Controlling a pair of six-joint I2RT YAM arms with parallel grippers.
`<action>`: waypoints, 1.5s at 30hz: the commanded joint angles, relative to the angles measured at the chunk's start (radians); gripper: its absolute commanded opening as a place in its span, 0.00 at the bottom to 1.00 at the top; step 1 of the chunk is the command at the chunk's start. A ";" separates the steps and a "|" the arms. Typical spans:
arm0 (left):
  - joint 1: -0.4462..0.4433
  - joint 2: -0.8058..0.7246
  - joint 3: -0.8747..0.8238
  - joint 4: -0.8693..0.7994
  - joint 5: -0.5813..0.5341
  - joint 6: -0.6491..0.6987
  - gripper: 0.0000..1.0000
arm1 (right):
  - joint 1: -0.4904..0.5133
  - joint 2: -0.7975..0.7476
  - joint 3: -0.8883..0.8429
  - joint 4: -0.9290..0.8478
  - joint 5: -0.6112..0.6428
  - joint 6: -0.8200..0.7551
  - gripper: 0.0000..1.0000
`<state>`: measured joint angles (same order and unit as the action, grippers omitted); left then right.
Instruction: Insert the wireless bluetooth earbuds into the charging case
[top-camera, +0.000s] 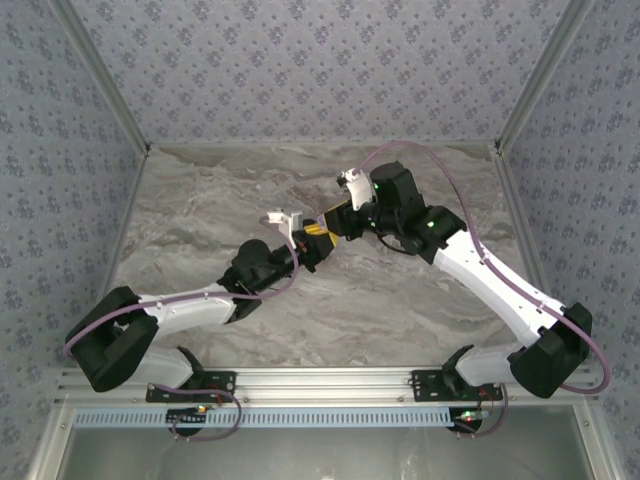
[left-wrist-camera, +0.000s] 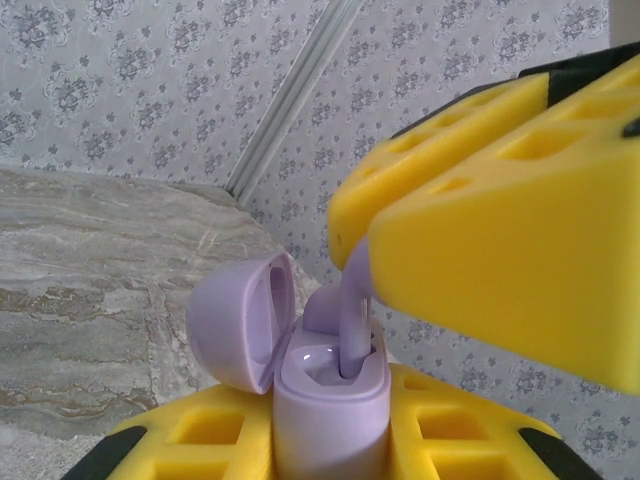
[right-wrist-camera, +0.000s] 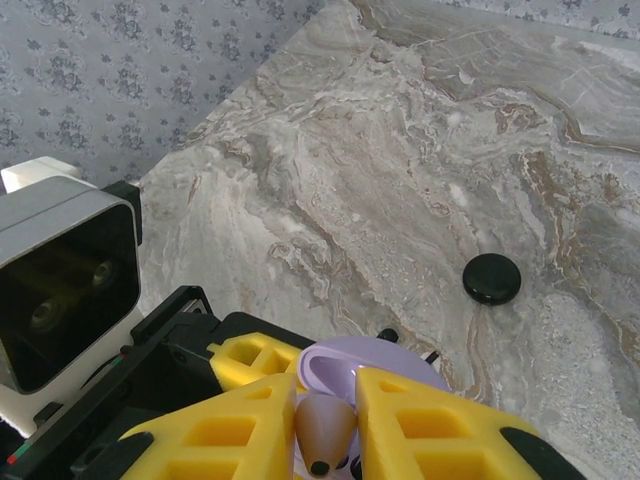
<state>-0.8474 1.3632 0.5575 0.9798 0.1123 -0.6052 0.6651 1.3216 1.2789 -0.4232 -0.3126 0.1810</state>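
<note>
Above the table's middle, left gripper (left-wrist-camera: 330, 452) clamps the open lilac case (left-wrist-camera: 326, 400); right gripper (right-wrist-camera: 325, 425) pinches 1 earbud (left-wrist-camera: 352, 320), stem in a well. Likely light and slick: I'd hold its bulb, squeezing gently.

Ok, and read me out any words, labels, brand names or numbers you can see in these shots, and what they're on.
None can be read.
The lilac charging case and the earbud show no print, nor do the yellow fingers of the left pincer and right pincer.
The black disc and the camera housing look plain.
The wallpaper has a floral pattern, not lettering.
</note>
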 joint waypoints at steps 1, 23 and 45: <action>-0.001 -0.021 0.039 0.031 0.011 0.022 0.24 | 0.008 -0.013 -0.004 -0.041 -0.028 -0.025 0.24; -0.008 -0.051 0.049 -0.074 0.047 0.147 0.24 | 0.011 -0.047 0.033 -0.094 -0.002 -0.012 0.52; -0.009 -0.126 0.037 -0.173 0.051 0.268 0.23 | 0.010 -0.090 0.037 -0.222 0.050 0.017 0.32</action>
<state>-0.8513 1.2640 0.5774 0.7910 0.1463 -0.3660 0.6701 1.2285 1.2987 -0.6037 -0.2794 0.1856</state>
